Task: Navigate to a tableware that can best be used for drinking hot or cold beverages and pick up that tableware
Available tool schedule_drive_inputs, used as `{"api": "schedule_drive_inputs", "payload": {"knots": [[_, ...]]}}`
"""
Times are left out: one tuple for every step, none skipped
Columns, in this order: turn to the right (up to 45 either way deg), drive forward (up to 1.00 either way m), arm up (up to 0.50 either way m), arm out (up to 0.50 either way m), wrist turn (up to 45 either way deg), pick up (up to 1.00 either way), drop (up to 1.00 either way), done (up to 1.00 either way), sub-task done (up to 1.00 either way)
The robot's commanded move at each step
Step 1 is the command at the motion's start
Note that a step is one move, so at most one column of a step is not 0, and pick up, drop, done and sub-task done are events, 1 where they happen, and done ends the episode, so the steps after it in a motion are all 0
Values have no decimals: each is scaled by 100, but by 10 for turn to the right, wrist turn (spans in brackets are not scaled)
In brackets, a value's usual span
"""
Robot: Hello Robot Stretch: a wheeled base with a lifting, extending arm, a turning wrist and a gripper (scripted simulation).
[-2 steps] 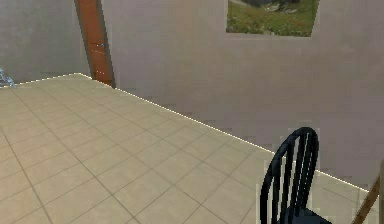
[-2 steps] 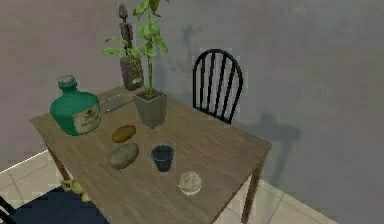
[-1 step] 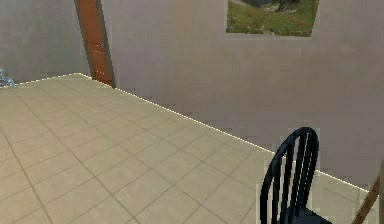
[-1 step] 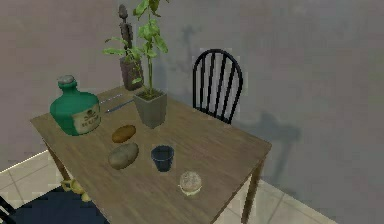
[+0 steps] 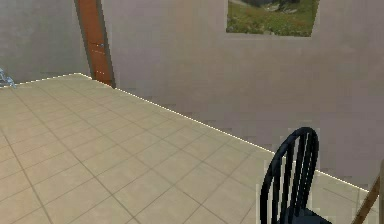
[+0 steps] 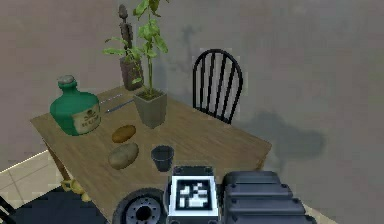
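Note:
A small dark cup (image 6: pixel 162 156) stands near the front edge of a wooden table (image 6: pixel 230 150) in the arm side view. Just below it, at the picture's bottom edge, sits the arm's white marker square (image 6: pixel 193 195). To its left is the round dark body of my gripper (image 6: pixel 140 210). I cannot make out the gripper's far end, so I cannot tell whether it holds anything.
The table also carries a green bottle (image 6: pixel 76 107), a potted plant (image 6: pixel 149 95), a dark statuette (image 6: pixel 126 50), a bread loaf (image 6: pixel 124 132) and a potato (image 6: pixel 124 155). A dark chair (image 6: pixel 217 85) stands behind it. The forward view has tiled floor (image 5: pixel 100 150), a black chair (image 5: pixel 290 185), a wooden door (image 5: pixel 95 40) and a wall picture (image 5: pixel 272 15).

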Motion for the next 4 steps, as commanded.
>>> {"api": "schedule_drive_inputs", "payload": {"knots": [[0,0,0,30,0,0,0,0,0],[0,0,0,0,450,0,0,0,0],[0,0,0,0,450,0,0,0,0],[0,0,0,0,450,0,0,0,0]]}}
